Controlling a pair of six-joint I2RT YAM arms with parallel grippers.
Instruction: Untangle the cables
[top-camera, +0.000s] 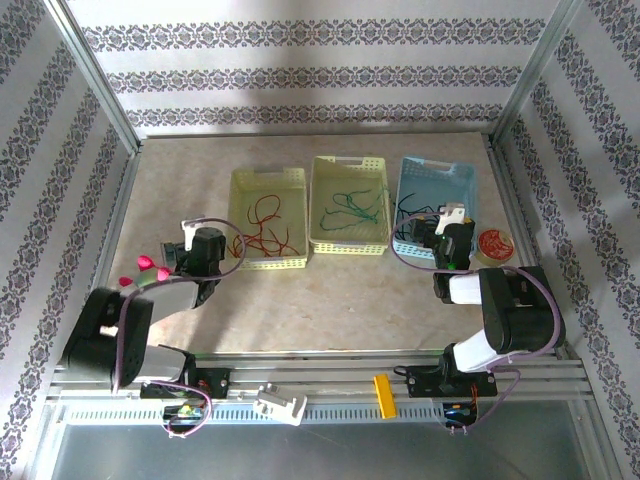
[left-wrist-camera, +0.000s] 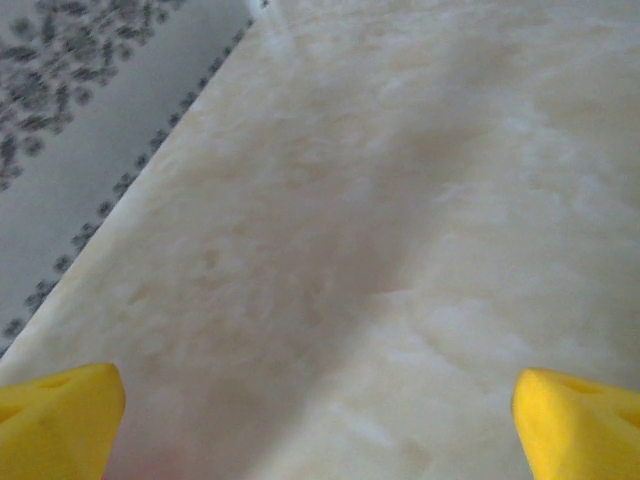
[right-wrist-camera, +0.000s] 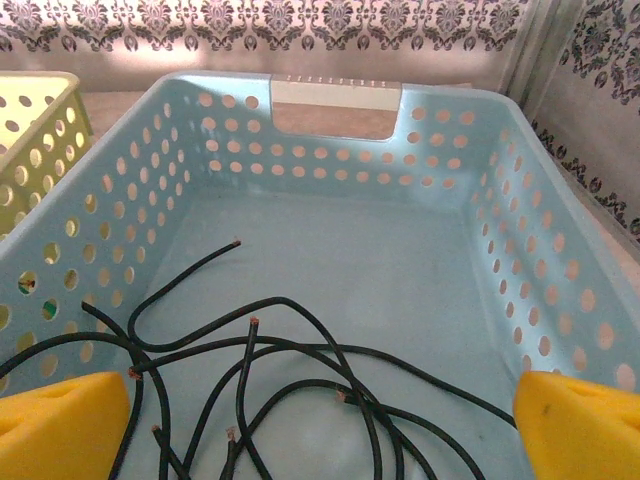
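The cables lie sorted by colour in three baskets. Red cables (top-camera: 265, 228) curl in the left yellow basket (top-camera: 268, 178). Green cables (top-camera: 350, 210) lie in the middle basket (top-camera: 348, 162). Several black cables (right-wrist-camera: 300, 347) loop over one another on the floor of the blue basket (right-wrist-camera: 330, 150). My right gripper (right-wrist-camera: 320, 430) hangs over that basket's near end, open, yellow fingertips (right-wrist-camera: 60, 420) wide apart above the black strands. My left gripper (left-wrist-camera: 320, 430) is open over bare table left of the yellow basket, holding nothing.
A small round red-and-white object (top-camera: 494, 243) sits right of the blue basket. Patterned enclosure walls stand close on the left (left-wrist-camera: 60, 120) and right. An aluminium rail with a yellow clip (top-camera: 383, 392) runs along the front edge.
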